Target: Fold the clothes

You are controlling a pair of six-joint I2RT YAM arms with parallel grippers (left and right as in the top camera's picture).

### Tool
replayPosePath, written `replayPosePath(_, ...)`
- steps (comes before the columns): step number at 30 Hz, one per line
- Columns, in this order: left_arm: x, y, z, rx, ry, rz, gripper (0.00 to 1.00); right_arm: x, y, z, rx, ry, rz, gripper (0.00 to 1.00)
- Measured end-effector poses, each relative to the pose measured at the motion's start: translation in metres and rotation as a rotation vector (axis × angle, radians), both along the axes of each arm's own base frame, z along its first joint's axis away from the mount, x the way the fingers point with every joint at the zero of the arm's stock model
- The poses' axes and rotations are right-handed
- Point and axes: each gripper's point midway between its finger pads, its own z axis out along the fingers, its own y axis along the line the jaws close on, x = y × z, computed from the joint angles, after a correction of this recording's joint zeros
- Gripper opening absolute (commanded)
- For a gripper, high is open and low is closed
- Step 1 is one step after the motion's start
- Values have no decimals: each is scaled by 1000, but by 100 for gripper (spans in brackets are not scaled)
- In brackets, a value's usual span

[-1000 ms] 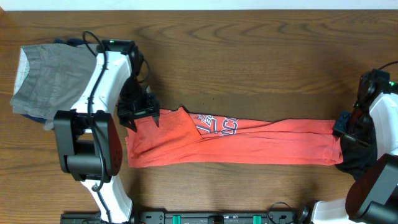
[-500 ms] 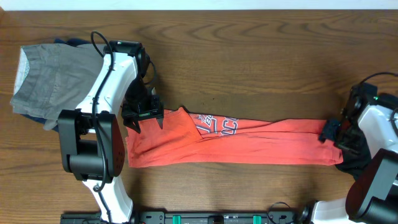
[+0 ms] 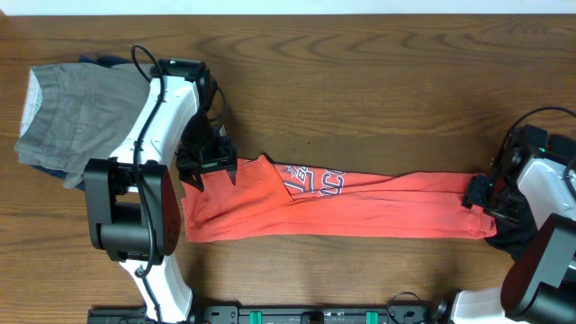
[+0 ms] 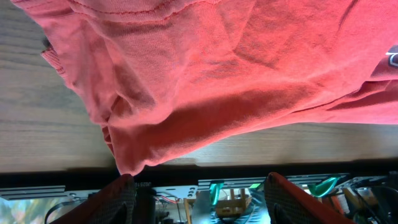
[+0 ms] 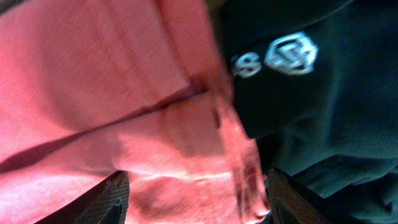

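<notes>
Since a second ago the right gripper [image 3: 477, 193] has slid inward onto the right end of the coral T-shirt [image 3: 378, 211], jaws spread over its hem. The shirt lies as a long band running left to right on the wooden tabletop [image 3: 378, 99], lettering [image 3: 315, 182] left of middle. The left gripper [image 3: 211, 180], also spread, hovers at its left end. Farther back left sits a grey garment [image 3: 76, 112].

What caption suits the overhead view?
Coral-red T-shirt folded into a long strip across the wooden table, left claw and right claw open at its ends, grey garment piled far left.
</notes>
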Motion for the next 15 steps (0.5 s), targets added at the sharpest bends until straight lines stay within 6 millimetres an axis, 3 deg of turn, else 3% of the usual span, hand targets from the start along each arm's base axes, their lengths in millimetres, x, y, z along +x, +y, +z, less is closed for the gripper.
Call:
replayPosePath(5,1,0,0,-1,-3,0,68,0,-2,-6,27,1,-1,69)
replayPosePath(8,1,0,0,-1,-4,0,68,-7,-2,-20,57,50,-3,69)
replayPosePath(15,1,0,0,-1,-4,0,68,-4,-4,-23,81,63,10,69)
